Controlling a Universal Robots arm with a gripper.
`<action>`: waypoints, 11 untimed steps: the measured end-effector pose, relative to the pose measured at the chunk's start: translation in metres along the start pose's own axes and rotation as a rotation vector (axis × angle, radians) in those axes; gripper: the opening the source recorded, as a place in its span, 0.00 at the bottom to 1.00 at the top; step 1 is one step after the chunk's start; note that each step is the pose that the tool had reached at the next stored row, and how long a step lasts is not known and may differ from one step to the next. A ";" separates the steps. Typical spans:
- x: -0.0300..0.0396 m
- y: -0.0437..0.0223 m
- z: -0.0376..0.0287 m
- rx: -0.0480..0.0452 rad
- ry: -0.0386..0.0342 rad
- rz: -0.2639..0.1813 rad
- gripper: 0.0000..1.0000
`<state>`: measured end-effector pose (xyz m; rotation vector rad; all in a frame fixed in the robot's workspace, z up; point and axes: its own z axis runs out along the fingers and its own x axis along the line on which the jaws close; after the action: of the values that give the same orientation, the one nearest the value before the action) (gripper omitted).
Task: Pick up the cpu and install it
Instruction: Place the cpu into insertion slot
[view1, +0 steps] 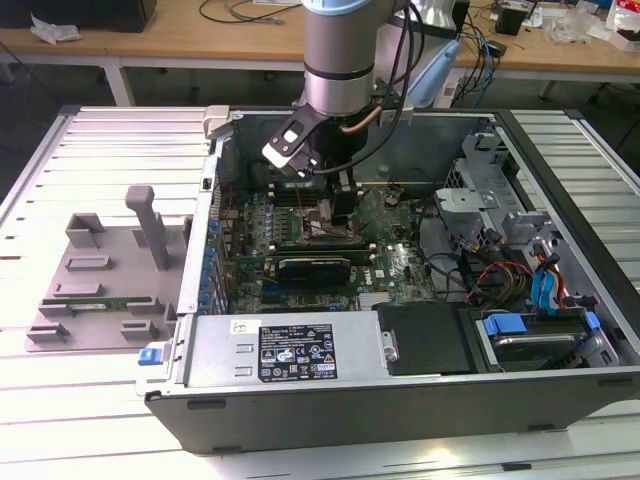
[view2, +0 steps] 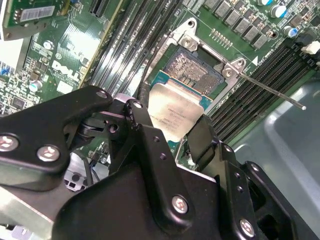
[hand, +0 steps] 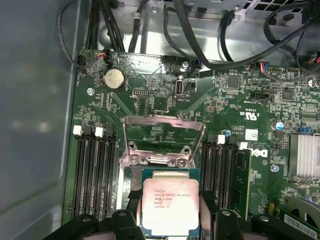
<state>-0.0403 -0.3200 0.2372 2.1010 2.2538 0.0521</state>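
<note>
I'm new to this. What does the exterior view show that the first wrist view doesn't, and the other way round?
Exterior view: the whole open computer case, the arm reaching into it, and a grey fixture at the exterior view's left. First wrist view: the gripper closed on the cpu, near the socket's opened metal frame and a coin battery. Both: the green motherboard.

The cpu (hand: 170, 207) is a flat square chip with a silver-grey metal top, faint print and a thin green rim. It faces top up, clasped at two opposite edges by the gripper (hand: 169, 201). It sits over the open socket (view2: 192, 72), covering part of the pin field. It seems slightly off the socket, perhaps not seated.
</note>
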 end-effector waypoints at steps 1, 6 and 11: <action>0.0000 -0.0001 0.0006 -0.0002 0.0001 -0.002 0.55; 0.0036 -0.0031 0.0041 -0.0006 0.0002 -0.004 0.55; 0.0047 -0.0050 0.0087 -0.0005 0.0000 -0.004 0.55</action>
<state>-0.0450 -0.3158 0.2281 2.0963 2.2577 0.0524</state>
